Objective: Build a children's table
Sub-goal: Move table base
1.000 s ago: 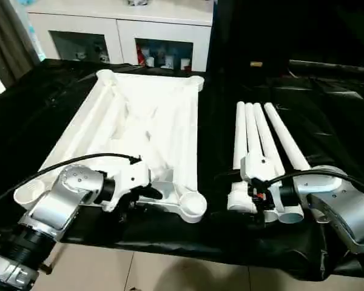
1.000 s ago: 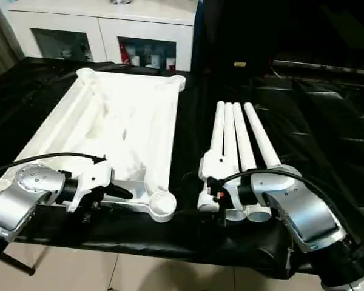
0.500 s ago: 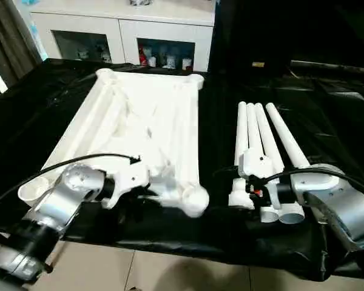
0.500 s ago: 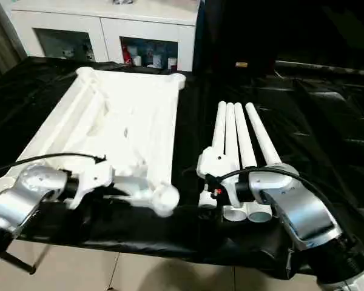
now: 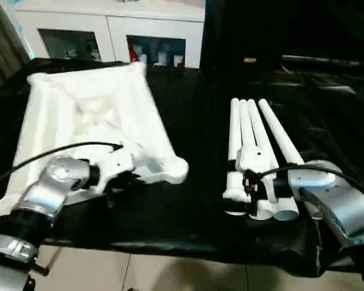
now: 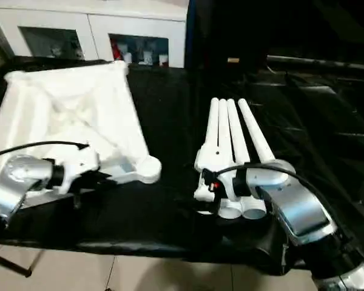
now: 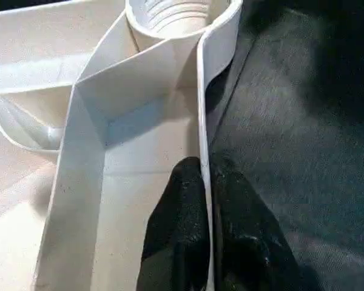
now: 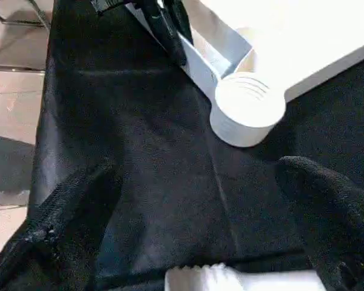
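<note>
A: Children's table, in parts. The white plastic rectangular top with raised rim (image 5: 79, 115) lies underside up on the black cloth-covered bench (image 5: 194, 194), on the robot's left half. Four long white tapered tube legs (image 5: 255, 139) lie side by side on the right half, well apart from the top.

B: Step in hand?

A: Positioning the top, by my reading. The left gripper (image 7: 206, 182) is pinched shut on the top's thin rim wall, one black finger either side of it, just short of the round corner socket (image 5: 176, 171). No leg is fitted yet.

B: Right side?

A: The right gripper (image 8: 194, 212) hangs with its fingers spread wide, holding nothing, over the thick ends of the legs.

B: Orientation?

A: The top's long axis runs away from the robot, skewed so the far end leans to the left; the gripped near corner points toward the bench's middle. The legs run near to far, thick ends nearest, tips fanning slightly. Whether the near edge is lifted off the cloth I cannot tell; it is blurred.

B: Next?

A: Likely settle the top with a socket clear and reachable, then the right gripper closes on one leg's thick end and brings it to that socket
</note>
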You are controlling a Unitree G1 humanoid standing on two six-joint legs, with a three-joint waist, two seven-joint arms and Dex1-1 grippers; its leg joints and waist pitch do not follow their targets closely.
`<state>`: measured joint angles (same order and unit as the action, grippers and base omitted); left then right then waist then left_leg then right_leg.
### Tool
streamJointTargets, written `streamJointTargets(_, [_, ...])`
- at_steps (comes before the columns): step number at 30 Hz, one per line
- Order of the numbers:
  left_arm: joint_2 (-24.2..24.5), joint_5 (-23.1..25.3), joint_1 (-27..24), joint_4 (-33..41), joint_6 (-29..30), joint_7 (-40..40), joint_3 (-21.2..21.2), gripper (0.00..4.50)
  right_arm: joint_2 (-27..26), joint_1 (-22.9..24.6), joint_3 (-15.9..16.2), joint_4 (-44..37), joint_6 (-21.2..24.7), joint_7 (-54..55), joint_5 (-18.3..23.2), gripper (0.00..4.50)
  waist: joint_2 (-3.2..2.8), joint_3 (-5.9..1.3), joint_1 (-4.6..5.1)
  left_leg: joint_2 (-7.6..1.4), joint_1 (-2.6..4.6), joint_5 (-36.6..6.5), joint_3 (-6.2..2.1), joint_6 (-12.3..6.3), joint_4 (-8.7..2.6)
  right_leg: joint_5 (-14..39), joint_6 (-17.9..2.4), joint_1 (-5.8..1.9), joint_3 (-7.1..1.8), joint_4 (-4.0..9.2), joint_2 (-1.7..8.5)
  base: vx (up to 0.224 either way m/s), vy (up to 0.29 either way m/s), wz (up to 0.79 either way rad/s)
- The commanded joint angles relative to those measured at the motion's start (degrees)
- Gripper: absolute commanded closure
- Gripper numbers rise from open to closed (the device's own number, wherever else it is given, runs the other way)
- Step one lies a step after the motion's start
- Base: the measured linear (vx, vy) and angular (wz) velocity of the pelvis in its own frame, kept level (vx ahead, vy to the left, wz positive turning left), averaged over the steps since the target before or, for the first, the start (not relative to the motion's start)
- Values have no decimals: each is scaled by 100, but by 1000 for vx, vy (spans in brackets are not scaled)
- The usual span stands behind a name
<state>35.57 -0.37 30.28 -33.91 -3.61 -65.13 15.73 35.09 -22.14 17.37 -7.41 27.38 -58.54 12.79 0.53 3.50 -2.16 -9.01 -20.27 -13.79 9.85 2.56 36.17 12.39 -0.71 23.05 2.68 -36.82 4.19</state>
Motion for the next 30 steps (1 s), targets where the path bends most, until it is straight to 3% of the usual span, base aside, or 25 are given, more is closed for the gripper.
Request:
streamJointTargets(1, [-73, -426, 116, -52, -456, -184, -228, 449, 11, -50, -67, 48, -46, 21, -56, 0, 27, -395, -40, -394, -3, 36, -123, -485, -437, -250, -1730, -350, -315, 337, 456, 0, 0, 0])
streamJointTargets(4, [40, -342, 161, -404, -971, -453, -180, 449, 3, -60, -63, 54, -54, 35, -61, 0, 25, -384, -67, -399, 14, -81, -117, -449, -446, -113, -1711, -337, -321, 352, 463, 0, 0, 0])
streamJointTargets(9, [28, -318, 160, -469, -1140, -501, -276, 449, -1, -41, -92, 13, -56, 51, -38, 0, 21, -370, -113, -420, 35, -290, -110, -267, -467, 150, -1637, -325, -334, 367, 474, 0, 0, 0])
streamJointTargets(11, [-1, -496, 153, -357, -826, -706, -392, 390, -34, -38, -147, 6, -155, 128, -63, 0, 34, -375, -130, -415, 30, -207, -101, -238, -467, 88, -1633, -328, -334, 349, 477, 0, 0, 0])
streamJointTargets(13, [55, -615, 159, -146, -475, -727, -484, 387, -268, -182, -419, 19, 30, 507, 48, 0, 52, -384, -137, -406, 27, -125, -92, -224, -460, 22, -1654, -324, -335, 328, 484, 0, 0, 0])
streamJointTargets(15, [95, -744, 177, 10, -238, -758, -565, 376, -346, -263, -564, 20, 189, 679, 119, 0, 30, -385, -135, -415, 37, -104, -98, -191, -469, -60, -1719, -315, -327, 320, 473, 0, 0, 0])
streamJointTargets(19, [223, -995, 190, 423, 276, -738, -754, 341, -432, -422, -786, 20, 720, 1011, 206, 0, 60, -374, -118, -398, 42, -41, -92, -148, -471, -127, -1727, -326, -324, 305, 455, 0, 0, 0])
streamJointTargets(20, [314, -1062, 173, 716, 667, -659, -865, 341, -467, -537, -879, 10, 1034, 1223, 187, 0, 107, -370, -99, -393, 45, -29, -80, -138, -471, -139, -1698, -327, -325, 310, 436, 0, 0, 0])
streamJointTargets(22, [433, -990, 90, 1201, 1138, -540, -896, 304, -562, -758, -1046, 99, 1629, 1572, 147, 0, 138, -366, -90, -397, 40, 48, -89, -122, -475, -102, -1692, -336, -323, 306, 444, 0, 0, 0])
streamJointTargets(23, [440, -910, 35, 1442, 1327, -398, -885, 301, -649, -929, -1179, 251, 2081, 1718, 211, 0, 146, -364, -79, -391, 50, 78, -85, -99, -475, -33, -1679, -333, -323, 306, 435, 0, 0, 0])
streamJointTargets(25, [408, -830, -13, 1638, 1472, -237, -862, 288, -758, -1086, -1324, 406, 2433, 1890, 253, 0, 139, -352, -61, -390, 54, 48, -78, -67, -470, 110, -1672, -322, -329, 318, 435, 0, 0, 0])
streamJointTargets(26, [250, -877, -71, 1888, 1711, 9, -865, 272, -958, -1302, -1575, 645, 2972, 2182, 300, 0, 138, -354, -64, -388, 52, 95, -75, -35, -471, 115, -1660, -330, -330, 316, 432, 0, 0, 0])
streamJointTargets(27, [250, -877, -71, 1888, 1711, 9, -865, 260, -958, -1302, -1575, 645, 2972, 2182, 300, 0, 131, -364, -53, -383, 48, 130, -74, -30, -462, 54, -1694, -327, -334, 304, 435, 0, 0, 0])
streamJointTargets(29, [-143, -1214, -152, 2377, 2302, 448, -908, 254, -1194, -1532, -1852, 868, 3621, 2507, 383, 0, 151, -380, -85, -380, 60, 329, -55, -38, -449, -227, -1742, -325, -329, 286, 425, 0, 0, 0])
streamJointTargets(30, [-289, -1372, -206, 2631, 2611, 582, -907, 229, -1292, -1592, -1956, 903, 3879, 2609, 419, 0, 150, -392, -100, -380, 47, 431, -66, -30, -446, -384, -1818, -340, -320, 264, 429, 0, 0, 0])
